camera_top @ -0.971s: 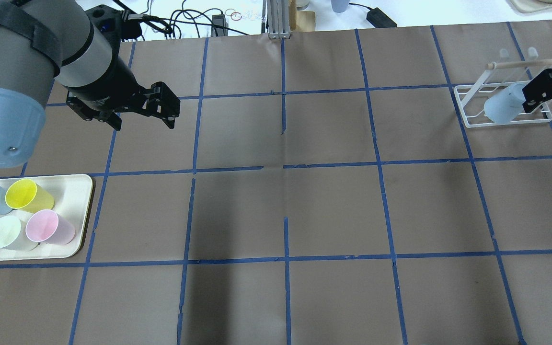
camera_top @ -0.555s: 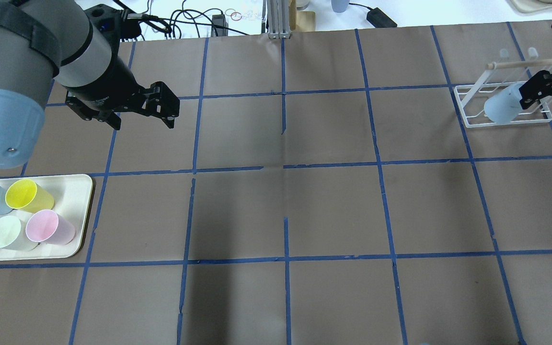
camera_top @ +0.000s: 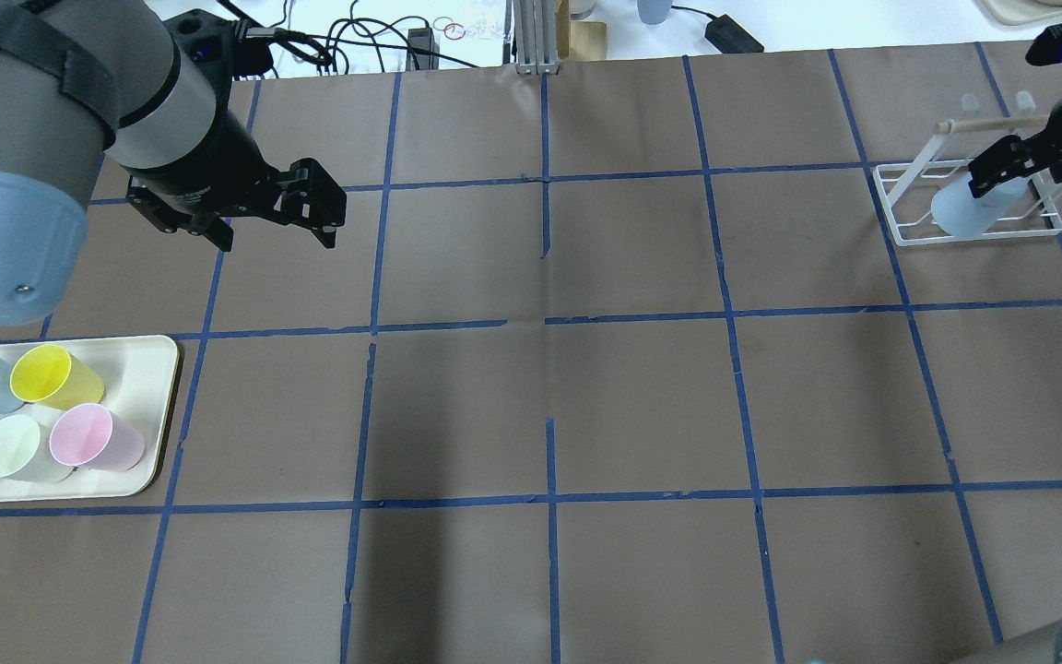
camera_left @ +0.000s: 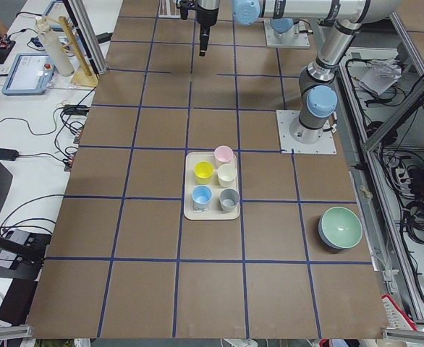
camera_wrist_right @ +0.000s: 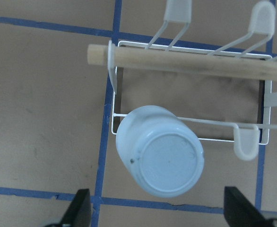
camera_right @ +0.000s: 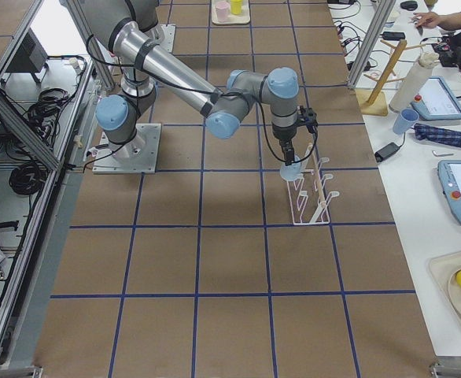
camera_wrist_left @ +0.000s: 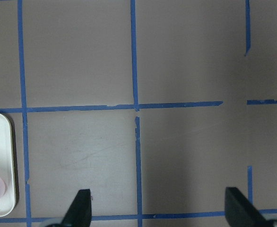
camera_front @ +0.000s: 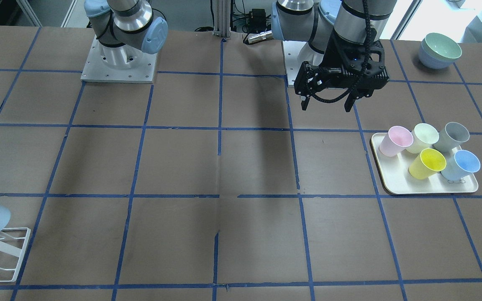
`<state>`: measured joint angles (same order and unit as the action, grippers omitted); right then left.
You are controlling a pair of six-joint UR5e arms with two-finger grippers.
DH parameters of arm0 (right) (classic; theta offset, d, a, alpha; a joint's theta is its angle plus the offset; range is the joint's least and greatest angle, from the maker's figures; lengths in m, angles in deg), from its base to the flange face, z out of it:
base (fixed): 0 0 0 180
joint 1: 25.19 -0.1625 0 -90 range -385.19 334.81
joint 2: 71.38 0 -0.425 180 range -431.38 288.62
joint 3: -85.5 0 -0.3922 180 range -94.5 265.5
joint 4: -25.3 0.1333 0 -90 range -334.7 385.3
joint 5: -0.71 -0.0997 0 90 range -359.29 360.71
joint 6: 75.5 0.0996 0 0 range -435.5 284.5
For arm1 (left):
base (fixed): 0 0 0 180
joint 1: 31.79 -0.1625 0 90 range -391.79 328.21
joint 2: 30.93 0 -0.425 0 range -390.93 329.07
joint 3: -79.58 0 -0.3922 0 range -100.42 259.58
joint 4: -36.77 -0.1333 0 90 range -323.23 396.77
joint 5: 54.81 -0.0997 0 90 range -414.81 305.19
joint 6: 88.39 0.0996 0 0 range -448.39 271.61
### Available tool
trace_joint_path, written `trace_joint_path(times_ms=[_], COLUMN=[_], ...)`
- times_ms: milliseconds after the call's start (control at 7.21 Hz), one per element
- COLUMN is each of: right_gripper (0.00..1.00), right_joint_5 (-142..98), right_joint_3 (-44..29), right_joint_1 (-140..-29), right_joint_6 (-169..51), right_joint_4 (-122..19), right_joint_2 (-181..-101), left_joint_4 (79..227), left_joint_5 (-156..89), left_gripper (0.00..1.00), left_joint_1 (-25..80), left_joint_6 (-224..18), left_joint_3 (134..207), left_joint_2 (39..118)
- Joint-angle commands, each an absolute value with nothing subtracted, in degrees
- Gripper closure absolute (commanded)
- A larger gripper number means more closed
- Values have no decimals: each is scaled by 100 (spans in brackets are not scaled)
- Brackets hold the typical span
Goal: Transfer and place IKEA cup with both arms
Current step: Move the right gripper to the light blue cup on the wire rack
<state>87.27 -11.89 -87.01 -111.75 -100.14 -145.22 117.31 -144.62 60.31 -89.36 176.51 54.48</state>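
Right wrist-mounted view puts the right tool (camera_wrist_right: pixel 156 208) directly over the pale blue tapered plastic IKEA cup (camera_wrist_right: pixel 160 156). Its black jaws are spread wide, one on either side of the cup and clear of it, gripping nothing. The cup sits mouth-down and tilted on the white wire drying rack (camera_wrist_right: pixel 186 64) with its wooden rod, flat base turned up toward us. We take it to be resting over a prong, though the prong itself is hidden. What worries us is how close the tool is. If it swings sideways before it rises, a jaw could clip the cup wall or the rod. That could tip the light tumbler off its perch onto the brown-papered bench (camera_wrist_right: pixel 44 94) or drag the rack. A cup leaning like this may also slide off by itself if its seat is shallow. Well apart across the bench, the left tool (camera_front: pixel 326 106) hangs just as wide open and empty above bare paper. Near it the cream rectangular tray (camera_front: pixel 396 184) carries five upright tumblers: a pink cup (camera_front: pixel 396 140), a pale green cup (camera_front: pixel 423 137), a grey cup (camera_front: pixel 452 136), a yellow cup (camera_front: pixel 427 163) and a brighter blue cup (camera_front: pixel 460 164). None has anything inside that we can see.
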Motion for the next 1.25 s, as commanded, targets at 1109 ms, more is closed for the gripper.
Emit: trace_joint_path(times_ms=[1109], right_gripper=[11], right_joint_5=[8649], right_joint_3=[-1188], right_joint_1=[-8698], right_joint_6=[-11496], right_joint_4=[-10521], right_joint_2=[-14020], left_joint_4=[11737], left_joint_5=[-14472], left_gripper=[0], left_joint_1=[6032], left_joint_6=[-8936], left_joint_3=[17652], left_joint_2=[5432])
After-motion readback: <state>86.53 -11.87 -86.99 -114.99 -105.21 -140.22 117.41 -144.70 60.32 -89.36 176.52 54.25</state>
